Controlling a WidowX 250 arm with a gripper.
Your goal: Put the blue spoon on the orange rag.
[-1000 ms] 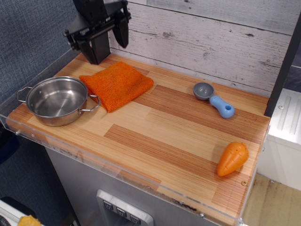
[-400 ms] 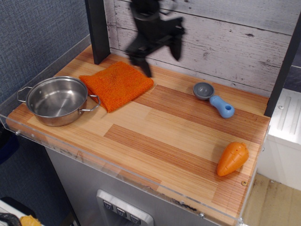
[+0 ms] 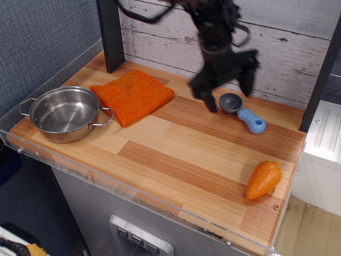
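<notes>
The blue spoon (image 3: pixel 243 113) lies on the wooden counter at the back right, grey bowl to the left, light-blue handle pointing right and forward. The orange rag (image 3: pixel 131 95) lies folded at the back left, next to the steel pot. My gripper (image 3: pixel 226 92) hangs above the spoon's bowl with its two black fingers spread wide, one finger (image 3: pixel 209 100) to the left of the bowl and the other behind it to the right. It is open and holds nothing. The image of the arm is motion-blurred.
A steel pot (image 3: pixel 65 113) stands at the left front of the counter, touching the rag's edge. An orange toy carrot (image 3: pixel 263 179) lies at the right front. A black post (image 3: pixel 109 33) stands at the back left. A clear acrylic rim (image 3: pixel 133 188) edges the counter.
My gripper has swung from the back left corner above the rag across to the right, and now hangs over the spoon. The spoon, rag, pot and carrot have not moved.
</notes>
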